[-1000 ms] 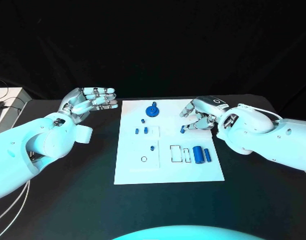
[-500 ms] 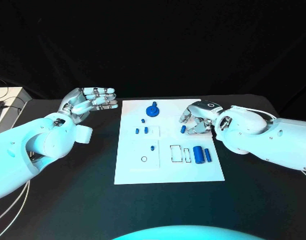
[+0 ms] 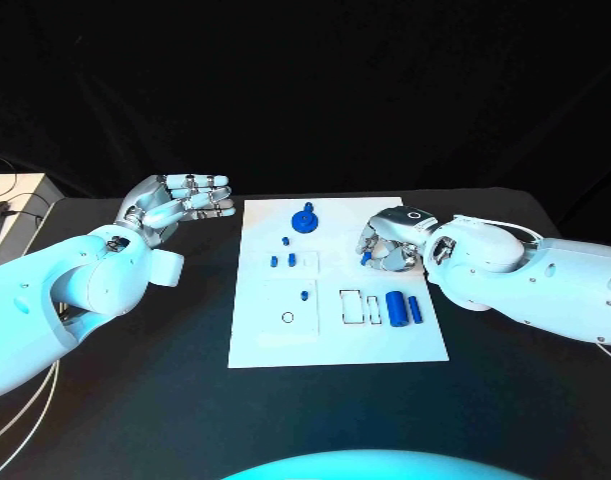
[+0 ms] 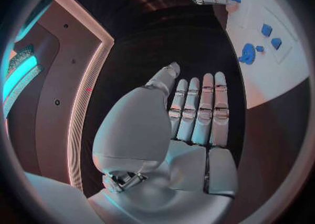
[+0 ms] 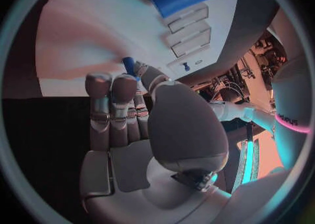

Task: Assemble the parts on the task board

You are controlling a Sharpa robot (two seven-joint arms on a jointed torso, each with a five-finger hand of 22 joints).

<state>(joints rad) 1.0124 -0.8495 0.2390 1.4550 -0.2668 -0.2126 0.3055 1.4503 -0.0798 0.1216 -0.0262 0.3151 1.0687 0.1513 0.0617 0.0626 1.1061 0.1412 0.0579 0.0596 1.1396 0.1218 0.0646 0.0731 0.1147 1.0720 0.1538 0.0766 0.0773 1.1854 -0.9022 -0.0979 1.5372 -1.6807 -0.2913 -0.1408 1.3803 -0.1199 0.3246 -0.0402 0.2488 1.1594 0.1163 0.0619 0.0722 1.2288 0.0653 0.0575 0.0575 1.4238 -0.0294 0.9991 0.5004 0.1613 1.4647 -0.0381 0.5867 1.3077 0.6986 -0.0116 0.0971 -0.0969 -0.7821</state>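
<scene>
Carefully, the right robot hand pinching the small blue peg should lift it straight, left robot hand idle with fingers together

Board mid-table; left hand off its left edge, right hand over its right edge; parts on board.

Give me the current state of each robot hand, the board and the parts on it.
Left robot hand: raised beside the board, fingers together, holding nothing.
Right robot hand: down over the board's right edge, fingers at a small blue peg; grasp unclear.
Task board: flat on the table.
Blue cylinders: lying side by side.
Blue knob: untouched.
</scene>
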